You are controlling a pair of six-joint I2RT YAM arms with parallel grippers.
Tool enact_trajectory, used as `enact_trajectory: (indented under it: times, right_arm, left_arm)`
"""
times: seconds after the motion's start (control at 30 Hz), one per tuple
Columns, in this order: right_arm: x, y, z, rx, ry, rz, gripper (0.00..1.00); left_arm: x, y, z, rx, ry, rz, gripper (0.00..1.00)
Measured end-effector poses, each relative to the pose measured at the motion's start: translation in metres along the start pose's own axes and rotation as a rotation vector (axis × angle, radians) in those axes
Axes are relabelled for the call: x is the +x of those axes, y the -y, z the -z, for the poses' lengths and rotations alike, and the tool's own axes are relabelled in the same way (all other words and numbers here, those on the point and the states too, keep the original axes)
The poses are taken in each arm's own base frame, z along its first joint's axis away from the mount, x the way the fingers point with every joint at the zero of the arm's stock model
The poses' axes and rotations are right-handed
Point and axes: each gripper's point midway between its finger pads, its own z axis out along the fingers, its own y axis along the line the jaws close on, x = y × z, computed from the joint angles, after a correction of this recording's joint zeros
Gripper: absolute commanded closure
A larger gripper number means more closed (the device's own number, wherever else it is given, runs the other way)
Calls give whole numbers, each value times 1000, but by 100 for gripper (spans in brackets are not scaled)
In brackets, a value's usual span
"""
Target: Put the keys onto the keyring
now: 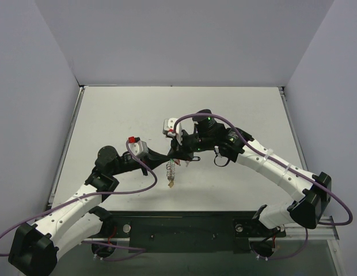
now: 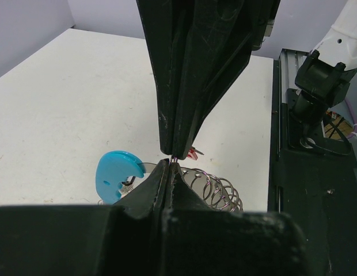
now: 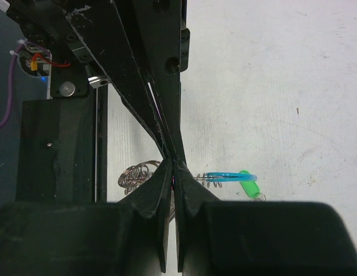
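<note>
Above the desk (image 1: 121, 115), left tool (image 2: 174, 160) and right tool (image 3: 174, 162) both pinch shut on the keyring (image 2: 217, 191), seemingly steadying it for threading.

Clearly a robotics lab test cell, going by the bare white bench (image 1: 236, 115) boxed in by blank pale walls (image 1: 184, 40) on three sides, a left arm (image 1: 69, 213) and right arm (image 1: 270, 167) bolted to a black rail (image 1: 184, 230) at the near edge, and purple cables (image 1: 340, 202) looping loose along both.
</note>
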Motion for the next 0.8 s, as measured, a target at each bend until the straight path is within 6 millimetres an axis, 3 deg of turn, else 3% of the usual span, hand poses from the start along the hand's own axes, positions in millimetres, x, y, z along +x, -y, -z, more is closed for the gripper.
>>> enact_trajectory:
  times: [0.8]
  right_arm:
    - [5, -1, 3, -15, -23, 72, 100]
  left_arm:
    - [1, 0, -1, 0, -4, 26, 100]
